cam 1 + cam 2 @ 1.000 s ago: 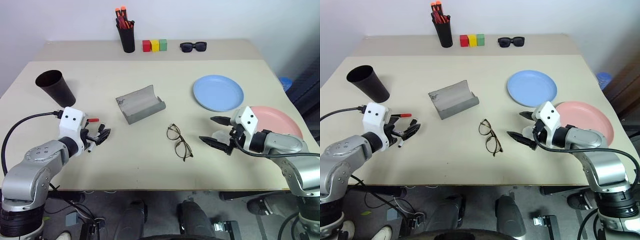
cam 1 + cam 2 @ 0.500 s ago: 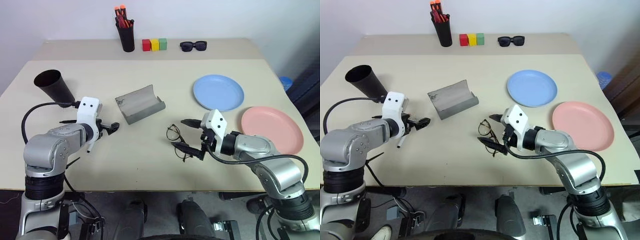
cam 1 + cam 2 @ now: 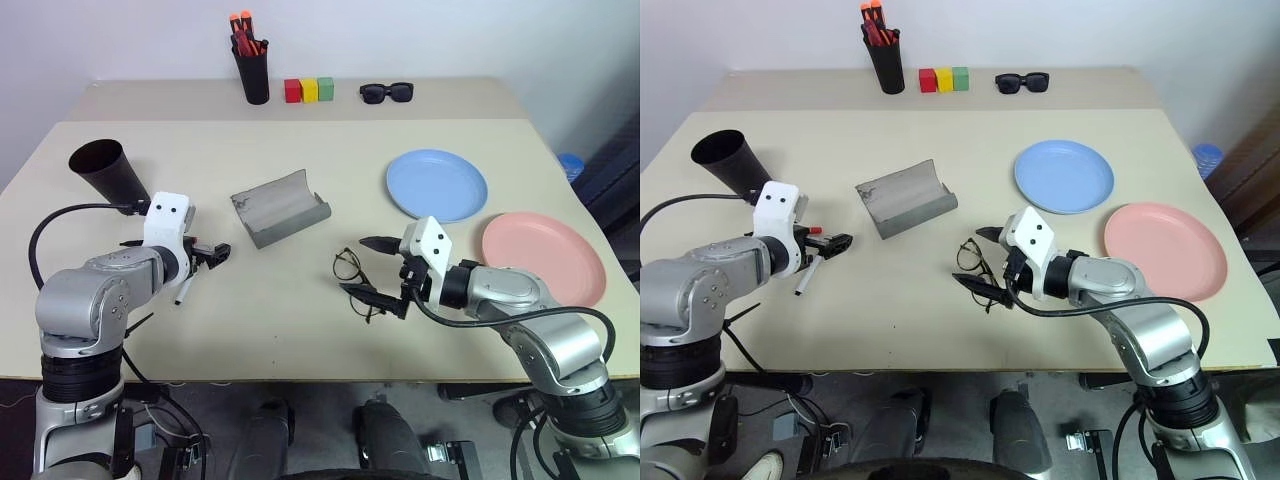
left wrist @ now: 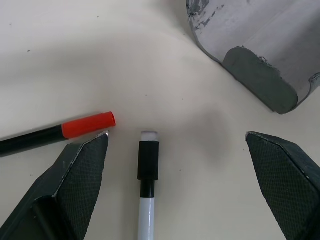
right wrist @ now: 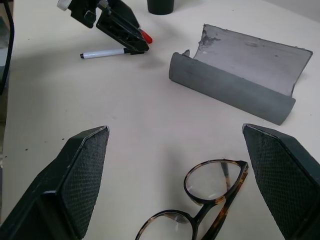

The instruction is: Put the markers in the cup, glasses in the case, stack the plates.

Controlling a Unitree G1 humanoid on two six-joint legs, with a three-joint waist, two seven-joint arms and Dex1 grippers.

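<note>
Left claw, low and left in the head view: fingers spread wide, nothing between them yet. Right in front, seen up close from the left wrist: the white marker lying flat in the gap between the two fingers, black cap first, and the black marker beside it, red end just at one finger. Probably lined up that way to pinch the white one next. Up in the far left corner, well apart from both pens: the black cup, open mouth ready for them.

Right claw, middle of the head view: fingers spread wide too, holding nothing, one on each side of the glasses. Seems set to close on the frame. Just above and left of the glasses: the grey case, lid open, waiting.

Off to the right: the blue plate and below it the pink plate, side by side, not stacked.

Head view: whole table, cup and plates. Wrist views: none of that except the base of the cup, but close looks, the pen caps, the round lenses, even the left claw from across the table.
</note>
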